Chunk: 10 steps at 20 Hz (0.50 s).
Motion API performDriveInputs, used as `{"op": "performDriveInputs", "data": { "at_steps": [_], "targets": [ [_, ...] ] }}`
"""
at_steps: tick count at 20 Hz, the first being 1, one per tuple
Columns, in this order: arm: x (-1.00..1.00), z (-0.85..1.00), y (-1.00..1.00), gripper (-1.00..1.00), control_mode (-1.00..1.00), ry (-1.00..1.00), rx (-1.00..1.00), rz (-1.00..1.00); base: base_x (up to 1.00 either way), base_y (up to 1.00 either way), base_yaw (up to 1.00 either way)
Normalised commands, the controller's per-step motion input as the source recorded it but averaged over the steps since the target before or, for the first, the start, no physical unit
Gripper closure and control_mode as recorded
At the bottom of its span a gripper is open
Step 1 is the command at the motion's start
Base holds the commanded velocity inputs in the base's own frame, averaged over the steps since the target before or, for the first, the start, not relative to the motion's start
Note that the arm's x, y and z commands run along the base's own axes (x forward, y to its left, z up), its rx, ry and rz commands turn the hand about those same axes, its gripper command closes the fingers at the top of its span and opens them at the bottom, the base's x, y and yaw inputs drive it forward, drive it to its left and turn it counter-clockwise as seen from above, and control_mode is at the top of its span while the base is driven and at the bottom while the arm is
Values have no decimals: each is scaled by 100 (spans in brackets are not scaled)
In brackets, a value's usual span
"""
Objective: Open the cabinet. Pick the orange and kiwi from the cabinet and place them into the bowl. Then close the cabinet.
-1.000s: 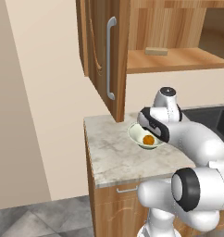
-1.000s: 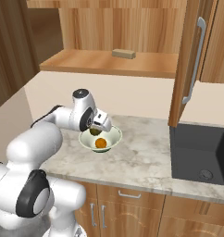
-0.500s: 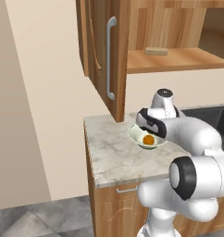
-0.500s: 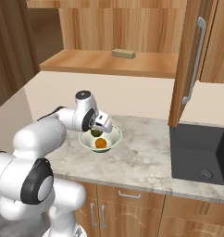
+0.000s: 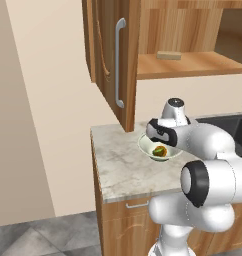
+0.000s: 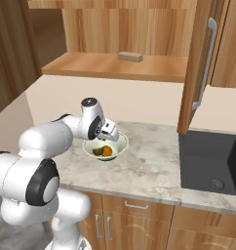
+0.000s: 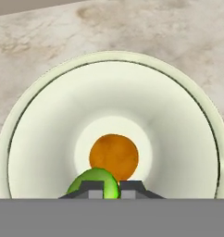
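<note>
Now over the bowl (image 7: 21, 139), the gripper (image 7: 111, 190) has let go of the kiwi (image 7: 88, 183), which lies beside the orange (image 7: 114, 156).

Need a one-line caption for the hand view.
Gripper above the bowl, with the orange and kiwi inside.

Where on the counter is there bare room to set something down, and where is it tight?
Bare marble counter lies between the bowl and the counter's left end, and in the right base view between the bowl and the sink. It is crowded in the bowl: orange, kiwi and gripper share it.
</note>
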Motion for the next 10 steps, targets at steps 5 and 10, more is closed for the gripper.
{"op": "performDriveInputs", "data": {
  "at_steps": [5, 10],
  "targets": [
    [6, -10, 0, -100, -100, 0, 0, 0, 0, 0, 0],
    [-4, 10, 0, -100, -100, -8, 0, 0, 0, 0, 0]
  ]
}}
